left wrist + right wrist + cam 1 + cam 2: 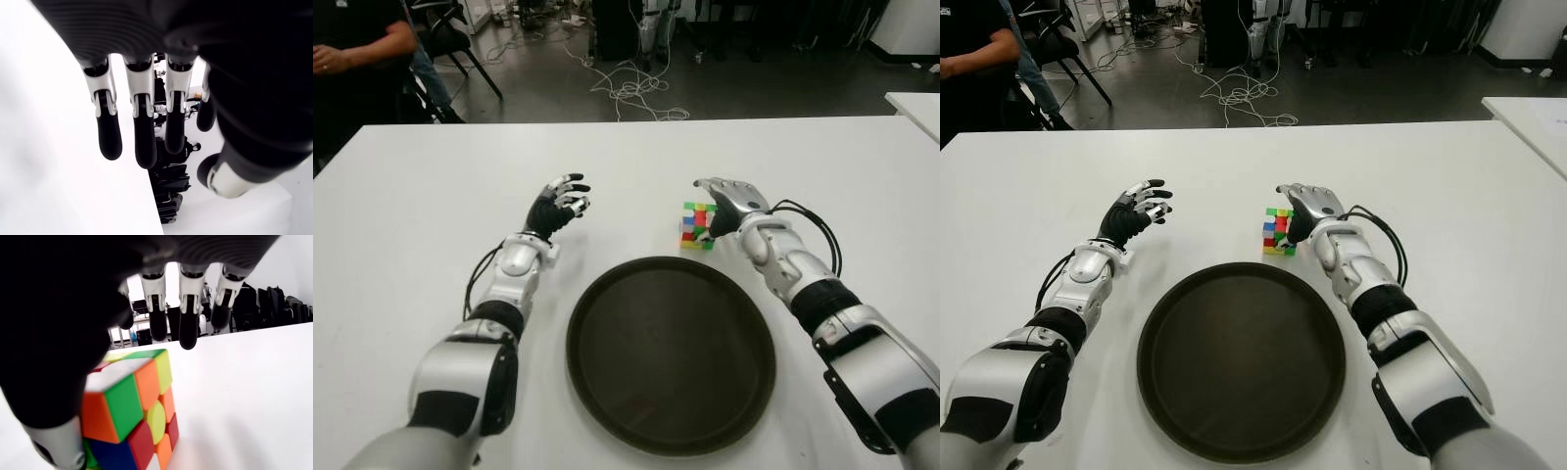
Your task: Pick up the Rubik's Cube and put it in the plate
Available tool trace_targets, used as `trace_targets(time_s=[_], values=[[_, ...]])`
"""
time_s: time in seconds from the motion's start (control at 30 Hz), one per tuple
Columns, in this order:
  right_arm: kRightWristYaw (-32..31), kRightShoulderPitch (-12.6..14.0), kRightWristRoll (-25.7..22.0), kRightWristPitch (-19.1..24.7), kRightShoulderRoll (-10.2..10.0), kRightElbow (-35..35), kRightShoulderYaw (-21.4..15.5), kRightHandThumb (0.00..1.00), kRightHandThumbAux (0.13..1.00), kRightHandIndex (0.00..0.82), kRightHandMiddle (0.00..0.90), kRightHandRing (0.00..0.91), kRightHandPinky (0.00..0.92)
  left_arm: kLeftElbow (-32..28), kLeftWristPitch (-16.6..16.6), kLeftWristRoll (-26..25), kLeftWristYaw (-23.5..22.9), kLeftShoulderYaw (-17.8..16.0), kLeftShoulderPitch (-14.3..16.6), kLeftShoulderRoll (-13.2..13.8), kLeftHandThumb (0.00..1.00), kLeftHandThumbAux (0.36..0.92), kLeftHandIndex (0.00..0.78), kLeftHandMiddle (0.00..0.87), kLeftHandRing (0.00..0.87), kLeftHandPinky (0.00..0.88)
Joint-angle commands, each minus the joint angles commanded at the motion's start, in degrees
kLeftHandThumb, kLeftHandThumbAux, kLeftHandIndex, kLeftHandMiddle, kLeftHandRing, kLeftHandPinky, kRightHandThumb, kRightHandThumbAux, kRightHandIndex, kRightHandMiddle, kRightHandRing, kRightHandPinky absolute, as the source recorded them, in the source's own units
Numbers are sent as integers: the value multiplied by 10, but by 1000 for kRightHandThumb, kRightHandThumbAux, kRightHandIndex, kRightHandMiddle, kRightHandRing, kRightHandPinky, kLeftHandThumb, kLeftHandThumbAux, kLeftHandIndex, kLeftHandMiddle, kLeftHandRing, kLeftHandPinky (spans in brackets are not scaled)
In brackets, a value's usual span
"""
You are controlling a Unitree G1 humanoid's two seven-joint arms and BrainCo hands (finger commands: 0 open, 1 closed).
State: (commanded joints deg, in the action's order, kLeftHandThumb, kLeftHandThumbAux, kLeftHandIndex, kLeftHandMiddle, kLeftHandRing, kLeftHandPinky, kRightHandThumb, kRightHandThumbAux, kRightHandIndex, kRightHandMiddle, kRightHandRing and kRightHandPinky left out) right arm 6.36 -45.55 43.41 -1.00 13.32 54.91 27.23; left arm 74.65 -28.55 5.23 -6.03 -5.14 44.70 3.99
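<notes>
Right wrist view: multicoloured plastic Rubik's Cube sits on white table just beyond round dark plate, right hand spread over it w/ thumb alongside, not yet clamped; light, rigid, slick faces, so pinch opposite sides; left hand idle, relaxed, left of plate.
</notes>
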Motion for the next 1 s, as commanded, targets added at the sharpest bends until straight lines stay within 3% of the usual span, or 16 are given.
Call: trace_targets(time_s=[0.67, 1.0], values=[[18, -10, 1, -25, -5, 44, 11, 0, 814, 152, 184, 189, 159, 0, -2, -2, -4, -1, -1, 0, 223, 731, 208, 277, 327, 384], [42, -17, 4, -47, -11, 83, 27, 0, 840, 196, 274, 290, 278, 0, -3, -2, -4, -2, -2, 0, 225, 735, 205, 281, 330, 384]])
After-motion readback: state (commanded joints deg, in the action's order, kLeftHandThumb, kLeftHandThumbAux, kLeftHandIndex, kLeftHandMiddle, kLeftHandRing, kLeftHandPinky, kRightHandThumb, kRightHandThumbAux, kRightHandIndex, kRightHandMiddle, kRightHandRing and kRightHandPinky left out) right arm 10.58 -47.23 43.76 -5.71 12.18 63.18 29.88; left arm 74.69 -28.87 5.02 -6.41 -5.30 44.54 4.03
